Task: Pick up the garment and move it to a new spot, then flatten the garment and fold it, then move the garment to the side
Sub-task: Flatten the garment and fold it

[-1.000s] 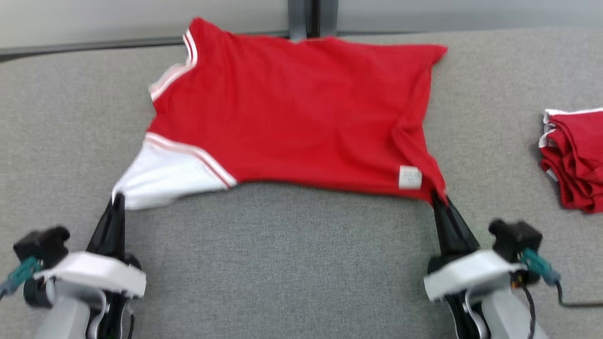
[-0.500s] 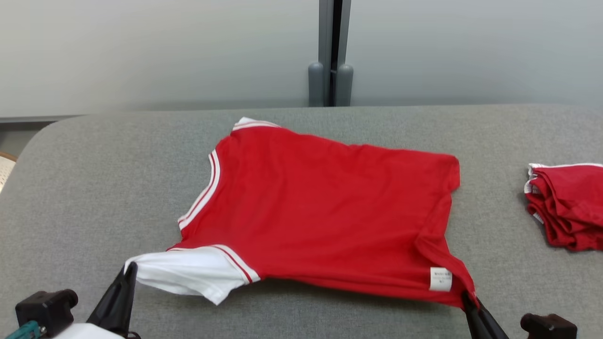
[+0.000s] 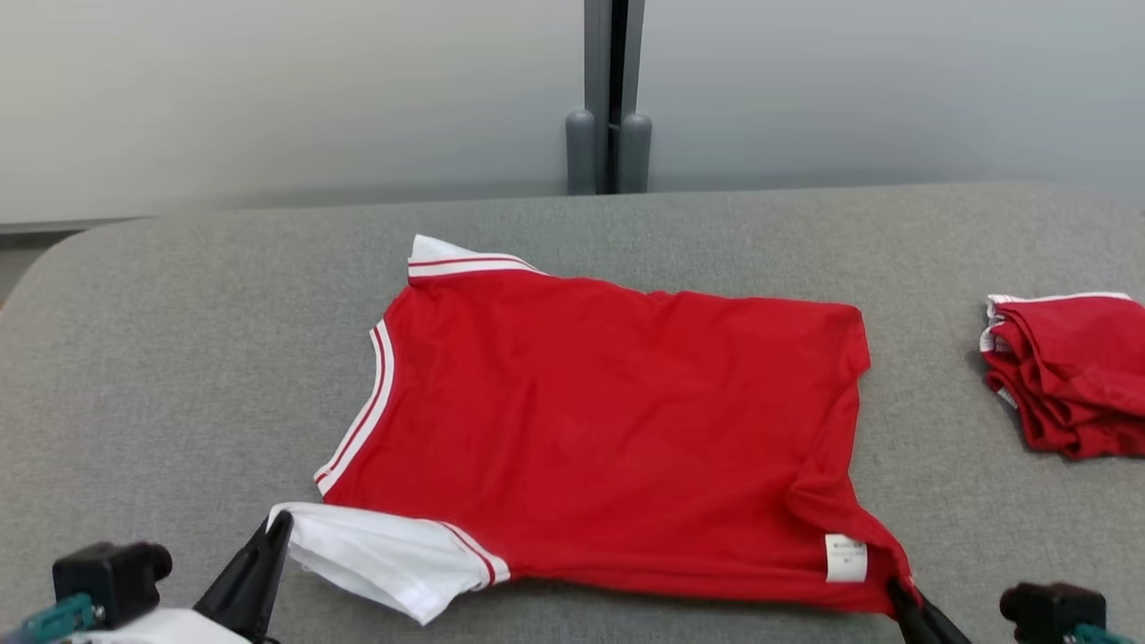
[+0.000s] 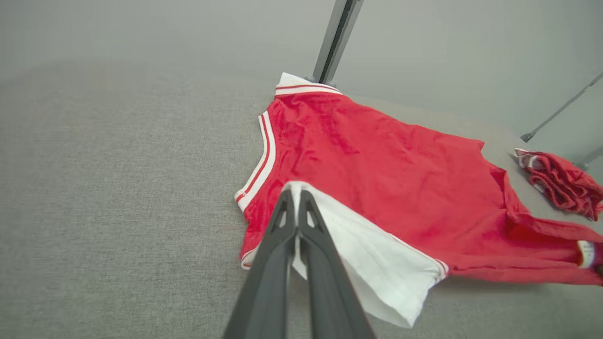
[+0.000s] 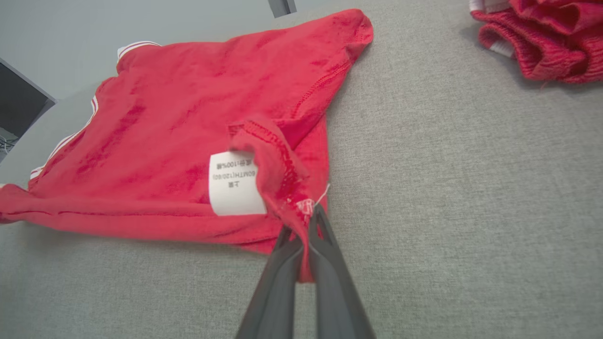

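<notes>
Red hem cloth (image 5: 287,179), just beside the white label (image 3: 845,557), is pinched between the closed jaws of the right gripper (image 3: 894,590) at 5 o'clock of the head view, and the edge of the white sleeve (image 3: 376,555) is pinched likewise by the left gripper (image 3: 277,528) at 7 o'clock. Outward from these two grips, the garment (image 3: 608,429) is spread across the middle of the grey padded table (image 3: 179,358), with its near edge held slightly raised and its far sleeve (image 3: 456,255) at 11 o'clock. A folded red pile (image 3: 1064,376) is seen at 3 o'clock, well apart. Each hold is judged thin: if the arms are drawn unevenly, a corner may be slipped from the fingers, or the bunched hem may be dragged into a crease. Against the picture half a second earlier, the whole view is shifted, so the camera is taken to have moved. The far sleeve is shown more fully, and both grips are unchanged.
</notes>
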Controlling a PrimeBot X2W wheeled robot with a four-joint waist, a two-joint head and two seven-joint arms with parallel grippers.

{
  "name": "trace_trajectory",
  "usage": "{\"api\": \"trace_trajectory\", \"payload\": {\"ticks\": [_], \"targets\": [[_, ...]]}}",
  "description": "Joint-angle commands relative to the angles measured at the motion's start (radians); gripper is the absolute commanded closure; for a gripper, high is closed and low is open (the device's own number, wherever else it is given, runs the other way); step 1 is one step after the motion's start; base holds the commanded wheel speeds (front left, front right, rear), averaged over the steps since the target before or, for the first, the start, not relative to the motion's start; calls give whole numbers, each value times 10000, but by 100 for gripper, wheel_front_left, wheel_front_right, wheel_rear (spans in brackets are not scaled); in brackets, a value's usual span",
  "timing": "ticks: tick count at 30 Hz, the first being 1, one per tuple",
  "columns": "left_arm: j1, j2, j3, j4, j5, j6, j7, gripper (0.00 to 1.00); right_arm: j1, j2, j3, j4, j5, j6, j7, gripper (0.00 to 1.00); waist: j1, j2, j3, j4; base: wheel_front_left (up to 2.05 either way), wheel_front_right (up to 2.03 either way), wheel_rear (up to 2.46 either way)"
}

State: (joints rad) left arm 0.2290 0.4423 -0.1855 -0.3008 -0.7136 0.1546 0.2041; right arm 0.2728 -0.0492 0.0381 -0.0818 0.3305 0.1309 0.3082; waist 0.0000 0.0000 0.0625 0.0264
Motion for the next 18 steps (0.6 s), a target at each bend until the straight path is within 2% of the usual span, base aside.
{"api": "trace_trajectory", "payload": {"ticks": [1,7,12,13,14,15,18], "targets": [[-395,146,21,350,-161,-224,66,100,-332,-27,-15,53,85,-5,154,100,0,0,367,-145,0,0,0],[-1921,121,-2,1807,-870,-1131,332,100,-1657,-32,-26,574,74,-5,556,100,0,0,1268,-303,0,0,0],[-3193,86,15,2898,-1146,-1715,288,100,-2612,-27,56,894,-156,-5,670,100,0,0,1888,-383,0,0,0],[-3435,7,35,3088,-1220,-1826,190,69,-2812,-29,95,828,-141,-3,452,72,0,0,1981,-370,0,0,0],[-3548,16,-12,3297,-1213,-1930,173,0,-2890,-32,136,852,-127,-3,349,30,0,0,2046,-373,0,0,0],[-3642,13,13,3476,-1216,-1988,82,0,-2985,-22,259,793,-265,-3,96,0,0,0,2102,-396,0,0,0],[-3772,-8,60,3700,-1081,-2048,-197,0,-3164,-33,374,626,-364,-3,-608,0,0,0,2164,-441,0,0,0]]}}
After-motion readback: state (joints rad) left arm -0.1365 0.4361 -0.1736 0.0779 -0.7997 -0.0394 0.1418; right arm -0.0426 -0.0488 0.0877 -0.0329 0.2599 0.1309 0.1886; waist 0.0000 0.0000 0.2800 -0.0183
